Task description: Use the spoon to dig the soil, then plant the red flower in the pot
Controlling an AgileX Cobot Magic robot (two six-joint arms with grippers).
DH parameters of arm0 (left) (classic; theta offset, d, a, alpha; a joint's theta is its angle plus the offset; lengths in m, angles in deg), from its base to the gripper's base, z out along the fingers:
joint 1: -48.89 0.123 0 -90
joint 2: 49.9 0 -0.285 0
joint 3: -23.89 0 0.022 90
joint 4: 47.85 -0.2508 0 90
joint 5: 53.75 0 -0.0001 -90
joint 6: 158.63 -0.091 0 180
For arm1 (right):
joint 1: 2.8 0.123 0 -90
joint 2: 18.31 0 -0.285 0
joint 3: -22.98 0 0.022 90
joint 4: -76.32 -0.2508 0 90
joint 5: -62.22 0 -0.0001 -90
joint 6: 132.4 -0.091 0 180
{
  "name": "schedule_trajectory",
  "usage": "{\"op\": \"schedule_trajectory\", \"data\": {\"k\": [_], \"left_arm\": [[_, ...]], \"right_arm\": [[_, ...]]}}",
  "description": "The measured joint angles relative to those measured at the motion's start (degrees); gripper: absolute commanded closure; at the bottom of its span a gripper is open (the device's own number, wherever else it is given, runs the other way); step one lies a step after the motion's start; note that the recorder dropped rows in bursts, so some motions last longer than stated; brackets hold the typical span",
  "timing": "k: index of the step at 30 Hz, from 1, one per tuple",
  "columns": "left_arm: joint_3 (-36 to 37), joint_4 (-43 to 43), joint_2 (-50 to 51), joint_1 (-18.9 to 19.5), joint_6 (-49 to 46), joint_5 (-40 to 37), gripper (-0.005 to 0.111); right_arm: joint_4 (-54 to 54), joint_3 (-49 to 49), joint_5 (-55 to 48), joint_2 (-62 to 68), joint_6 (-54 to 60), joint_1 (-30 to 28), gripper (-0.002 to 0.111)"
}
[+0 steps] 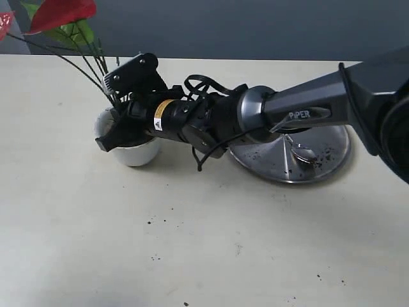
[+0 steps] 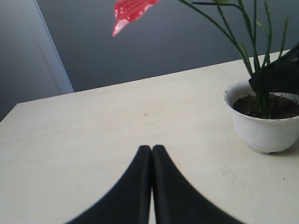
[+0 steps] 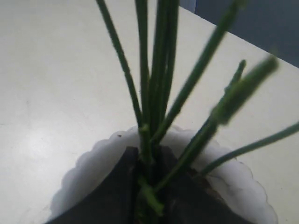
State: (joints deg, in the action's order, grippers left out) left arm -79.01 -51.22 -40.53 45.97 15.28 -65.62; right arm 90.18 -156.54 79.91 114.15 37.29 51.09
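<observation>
The red flower (image 1: pixel 61 13) stands with its green stems (image 3: pixel 159 93) running down into the small white scalloped pot (image 1: pixel 137 153). My right gripper (image 1: pixel 114 135) reaches across from the right and sits over the pot's mouth. It is shut on the stem bundle, with its dark fingers (image 3: pixel 117 186) just above the rim (image 3: pixel 98 163). Dark soil (image 2: pixel 278 106) fills the pot (image 2: pixel 261 126). The silver spoon (image 1: pixel 301 152) lies on the steel plate (image 1: pixel 332 163). My left gripper (image 2: pixel 152 148) is shut on nothing, high over the bare table, apart from the pot. A red petal (image 2: pixel 131 11) hangs above.
The right arm's black body (image 1: pixel 192 118) stretches over the table between plate and pot. Soil crumbs dot the plate and the table's front (image 1: pixel 153 257). A dark wall runs behind the table's far edge.
</observation>
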Motion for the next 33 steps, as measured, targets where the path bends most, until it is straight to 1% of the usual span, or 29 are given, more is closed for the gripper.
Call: {"op": "schedule_trajectory", "data": {"k": [4,20,33], "left_arm": [[0.0,0.0,0.0,0.0,0.0,0.0,0.106],[0.0,0.0,0.0,0.0,0.0,0.0,0.106],[0.0,0.0,0.0,0.0,0.0,0.0,0.106]], "right_arm": [[-2.2,-0.2,1.7,0.9,0.1,-0.1,0.109],[-4.5,-0.4,1.1,0.9,0.9,-0.1,0.109],[-10.9,0.1,7.4,1.9,1.1,-0.5,0.109]]}}
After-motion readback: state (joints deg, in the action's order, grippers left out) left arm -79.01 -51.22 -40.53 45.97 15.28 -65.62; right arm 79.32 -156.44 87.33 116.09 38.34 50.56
